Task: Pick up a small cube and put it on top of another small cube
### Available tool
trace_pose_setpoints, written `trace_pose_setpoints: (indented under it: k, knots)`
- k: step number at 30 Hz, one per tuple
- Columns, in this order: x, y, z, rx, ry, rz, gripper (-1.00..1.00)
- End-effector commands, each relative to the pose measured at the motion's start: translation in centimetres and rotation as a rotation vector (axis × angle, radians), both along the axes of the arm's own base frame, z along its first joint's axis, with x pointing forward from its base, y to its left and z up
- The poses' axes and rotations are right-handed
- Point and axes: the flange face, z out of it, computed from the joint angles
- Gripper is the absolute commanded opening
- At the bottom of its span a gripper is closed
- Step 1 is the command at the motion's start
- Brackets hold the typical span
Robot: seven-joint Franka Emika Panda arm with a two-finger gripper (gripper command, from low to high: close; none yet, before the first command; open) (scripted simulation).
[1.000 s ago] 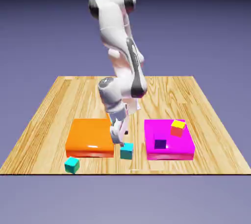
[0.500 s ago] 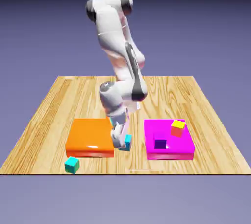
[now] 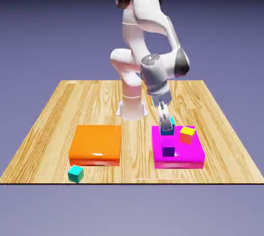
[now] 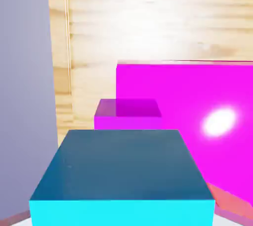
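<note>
My gripper (image 3: 165, 125) is shut on one small cube (image 3: 168, 130), a teal one, and holds it just above the back left part of the flat magenta block (image 3: 193, 153). In the hand view this held small cube (image 4: 123, 175) fills the bottom and hides my fingertips. Beyond it lie the dark purple cube (image 4: 128, 113) and the magenta block (image 4: 197, 101). The other small cube (image 3: 76, 173), also teal, rests on the table near the front edge, in front of the orange block's left corner, far from the gripper.
A flat orange block (image 3: 95, 144) lies at the exterior view's left. On the magenta block stand a dark purple cube (image 3: 168, 152) and a yellow-topped orange cube (image 3: 187, 135), both close to the held cube. The wooden table (image 3: 62, 111) ends just in front of the blocks.
The gripper shut on the teal cube beside the orange block, lifted it and swung it to the exterior view's right, over the magenta block. The other teal cube stayed put.
</note>
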Motion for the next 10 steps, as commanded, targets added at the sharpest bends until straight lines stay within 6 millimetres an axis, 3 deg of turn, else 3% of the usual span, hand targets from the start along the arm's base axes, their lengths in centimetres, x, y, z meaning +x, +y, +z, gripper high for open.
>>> trace_pose_setpoints:
  k: [1,2,3,4,10]
  knots:
    - [-0.1,0.3,-1.2,0.001,0.001,0.001,-1.00]
    - [-0.2,0.6,-2.2,0.002,0.001,0.003,-1.00]
    - [-0.2,0.6,-2.2,0.002,0.001,0.003,1.00]
    - [-0.2,0.6,-2.2,0.002,0.001,0.003,1.00]
    - [-0.2,-0.7,4.6,0.002,0.001,0.003,1.00]
